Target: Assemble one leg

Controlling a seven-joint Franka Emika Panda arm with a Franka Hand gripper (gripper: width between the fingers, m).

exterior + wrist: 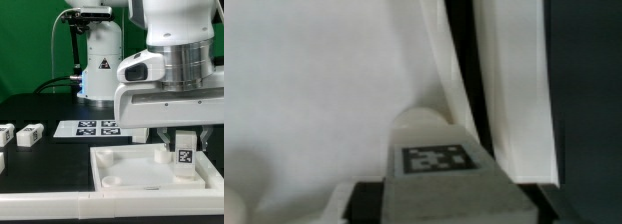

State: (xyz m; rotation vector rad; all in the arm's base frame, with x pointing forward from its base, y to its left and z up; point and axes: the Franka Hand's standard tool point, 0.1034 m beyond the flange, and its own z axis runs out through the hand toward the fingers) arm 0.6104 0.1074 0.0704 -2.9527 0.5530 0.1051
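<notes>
The claw [179, 150] is closed on the leg [186, 151], a small white block with a black-and-white tag [186, 155] on its face. The block stands upright between the fingers [163, 151], tag towards the exterior camera.

It hangs over the white tray [120, 160], in the part of the tray towards the exterior view's right and close to the near rim. I cannot tell from either view whether its lower end touches the tray floor or sits just above it.

In the wrist view the leg [439, 150] points away from the camera, its tag [438, 158] readable. Its far end is just beside the raised rim [461, 70] of the tray. The pale tray floor [313, 100] lies on one side of that rim and the dark desk [589, 100] on the other. The claw [438, 196] shows only as dark bars at either side of the block.

The desk [50, 165] is black. Beyond the tray lies the marker board [95, 128], flat and well apart from the claw. Towards the exterior view's left, two more white blocks [28, 133] rest on the desk, near each other and well apart from the tray. The arm [175, 60] fills the upper part of the exterior view's right.
</notes>
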